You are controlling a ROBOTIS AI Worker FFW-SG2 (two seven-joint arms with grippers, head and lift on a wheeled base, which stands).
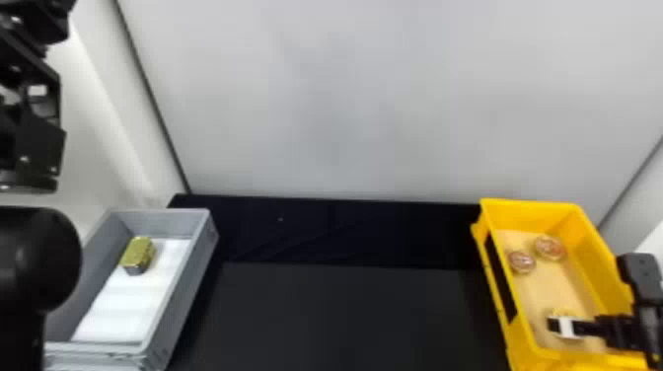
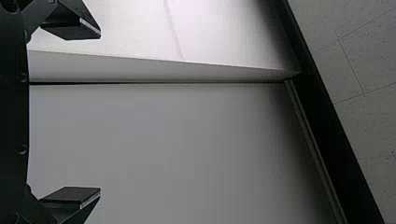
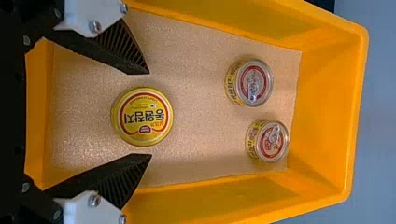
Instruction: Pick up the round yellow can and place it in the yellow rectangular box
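Down inside the near part of the yellow box (image 1: 523,320), my right gripper (image 1: 560,325) is by the round yellow can (image 1: 562,313), which it partly covers. In the right wrist view my right gripper (image 3: 150,114) stands open, one finger on either side of the round yellow can (image 3: 142,116), with gaps between can and fingers. The can rests on the box's lined floor, its printed lid facing the camera. My left arm is raised at the head view's left edge; in the left wrist view the left gripper (image 2: 100,113) is open with nothing between its fingers.
Two smaller cans (image 3: 254,84) (image 3: 268,141) stand toward the far end of the yellow box. A grey box (image 1: 190,276) at the left holds a gold rectangular tin (image 1: 138,254) on a white liner. Black table surface (image 1: 345,311) lies between the boxes, a pale wall behind.
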